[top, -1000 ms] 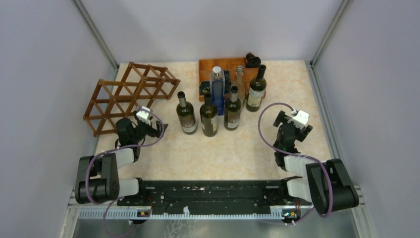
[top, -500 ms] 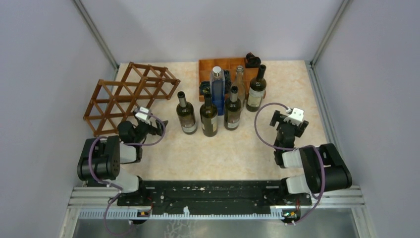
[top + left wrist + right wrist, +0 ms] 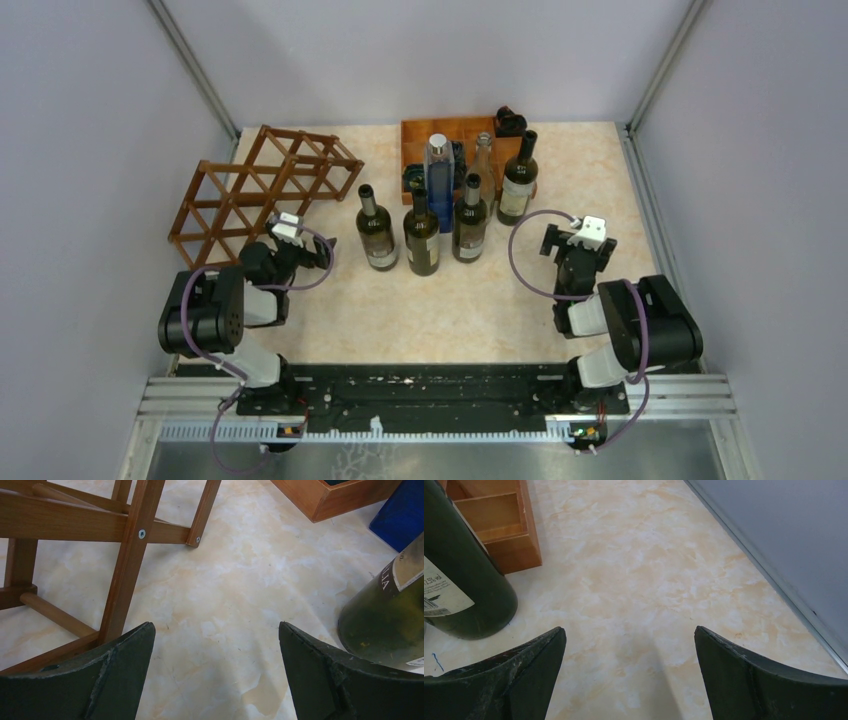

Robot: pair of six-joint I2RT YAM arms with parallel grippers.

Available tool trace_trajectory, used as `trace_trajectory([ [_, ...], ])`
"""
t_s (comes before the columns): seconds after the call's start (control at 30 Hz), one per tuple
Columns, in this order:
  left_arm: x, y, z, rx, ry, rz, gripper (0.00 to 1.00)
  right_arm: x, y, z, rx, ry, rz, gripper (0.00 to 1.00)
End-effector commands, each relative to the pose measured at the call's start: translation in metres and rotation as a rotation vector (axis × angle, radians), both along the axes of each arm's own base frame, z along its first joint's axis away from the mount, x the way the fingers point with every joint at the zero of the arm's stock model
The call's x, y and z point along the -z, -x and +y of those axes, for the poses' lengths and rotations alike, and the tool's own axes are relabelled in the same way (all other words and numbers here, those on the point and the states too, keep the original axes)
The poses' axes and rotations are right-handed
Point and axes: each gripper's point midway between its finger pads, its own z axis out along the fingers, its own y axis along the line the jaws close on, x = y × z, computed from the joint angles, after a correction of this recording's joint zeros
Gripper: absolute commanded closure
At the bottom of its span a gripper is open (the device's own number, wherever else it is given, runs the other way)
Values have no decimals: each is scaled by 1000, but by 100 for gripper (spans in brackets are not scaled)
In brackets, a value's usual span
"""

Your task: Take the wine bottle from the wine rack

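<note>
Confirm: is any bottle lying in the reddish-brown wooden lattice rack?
No, the lattice rack has only open cells; the dark glass bottles stand beside it.

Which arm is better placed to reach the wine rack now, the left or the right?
Left. The left gripper is open right beside the wine rack, whose slats show in its wrist view. The right gripper sits beyond the standing bottles, far from it.

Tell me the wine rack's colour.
Reddish-brown wooden lattice wine rack; clearest in top external view.

Beside the wine rack (image 3: 125, 535), the left gripper (image 3: 216, 630) hangs spread over marble, a green bottle (image 3: 387, 625) further right.
</note>
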Motion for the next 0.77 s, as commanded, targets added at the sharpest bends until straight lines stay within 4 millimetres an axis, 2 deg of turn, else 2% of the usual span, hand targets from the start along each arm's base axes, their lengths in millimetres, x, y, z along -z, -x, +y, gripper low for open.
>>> trace_trajectory([
  [0.0,-12,-5,0,-5,-4,-47,1,-20,-9,1,-7,-26,-80,1],
  [0.47,-11,-6,0,-5,-6,-44,1,-21,-8,0,-7,-24,-87,1],
  [0.73,-11,-7,0,-13,-11,-39,1,-20,-10,8,-61,-9,-81,1],
])
